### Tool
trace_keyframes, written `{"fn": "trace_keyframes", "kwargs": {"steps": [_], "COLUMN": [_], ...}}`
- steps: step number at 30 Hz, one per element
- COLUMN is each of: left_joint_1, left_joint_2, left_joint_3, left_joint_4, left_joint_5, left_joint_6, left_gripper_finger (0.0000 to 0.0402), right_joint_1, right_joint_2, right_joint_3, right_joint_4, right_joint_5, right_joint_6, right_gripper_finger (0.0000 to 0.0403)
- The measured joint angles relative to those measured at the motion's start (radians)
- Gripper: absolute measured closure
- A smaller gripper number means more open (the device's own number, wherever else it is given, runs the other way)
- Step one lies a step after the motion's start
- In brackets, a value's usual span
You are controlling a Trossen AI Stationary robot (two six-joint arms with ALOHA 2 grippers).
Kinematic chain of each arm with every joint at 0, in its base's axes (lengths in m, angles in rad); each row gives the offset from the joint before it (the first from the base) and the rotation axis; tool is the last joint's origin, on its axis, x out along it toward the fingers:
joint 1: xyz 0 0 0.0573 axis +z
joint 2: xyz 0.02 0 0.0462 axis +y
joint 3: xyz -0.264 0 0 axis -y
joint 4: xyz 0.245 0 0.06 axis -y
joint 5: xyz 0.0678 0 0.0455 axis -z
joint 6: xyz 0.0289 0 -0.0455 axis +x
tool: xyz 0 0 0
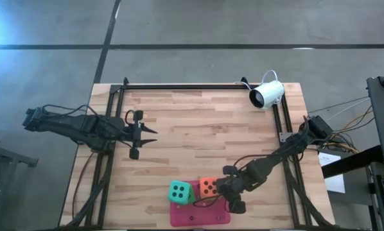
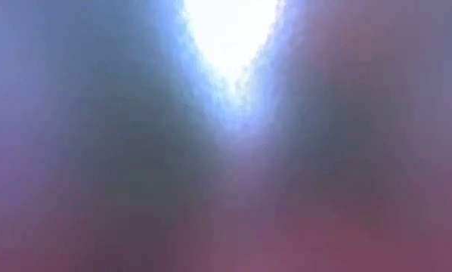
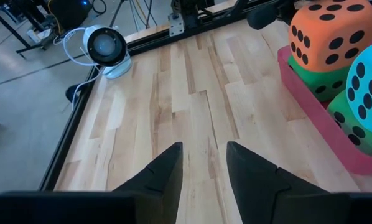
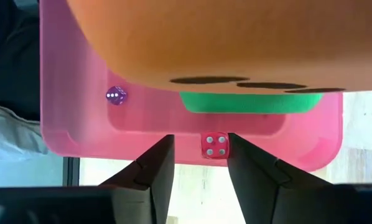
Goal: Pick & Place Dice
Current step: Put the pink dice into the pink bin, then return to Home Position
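Stacking dice on the pink tray [image 1: 201, 218] at the table's near edge: orange die [image 1: 209, 187] sitting atop a green die [image 3: 320, 81], teal die [image 1: 180, 191] beside it. Right gripper [image 1: 232, 196] just beside the orange die, jaws apart, seemingly holding nothing; next, probably closing its jaws. Left gripper [image 1: 145, 134] idle, well apart, jaws open, empty

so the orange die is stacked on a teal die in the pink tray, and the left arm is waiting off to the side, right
Not quite. The left wrist view shows the orange die sitting on a green die, with the teal die beside it. The rest holds: they are in the pink tray, and the left gripper waits aside.
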Motion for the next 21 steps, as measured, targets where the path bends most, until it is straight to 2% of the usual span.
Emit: {"fn": "trace_keyframes", "kwargs": {"steps": [9, 21], "left_joint_1": [0.0, 0.0], "left_joint_2": [0.0, 0.0], "left_joint_3": [0.0, 0.0], "left_joint_4": [-0.005, -0.005], "left_joint_5": [0.0, 0.0], "left_joint_6": [0.0, 0.0], "left_gripper_finger": [0.0268, 0.0273], "right_joint_1": [-0.001, 0.0], "right_joint_2": [-0.002, -0.003], "right_joint_3": [0.001, 0.016], "right_joint_4": [-0.073, -0.075], "right_joint_5": [0.032, 0.055], "right_joint_6": [-0.022, -0.036], "right_gripper_finger": [0.0279, 0.0293]}}
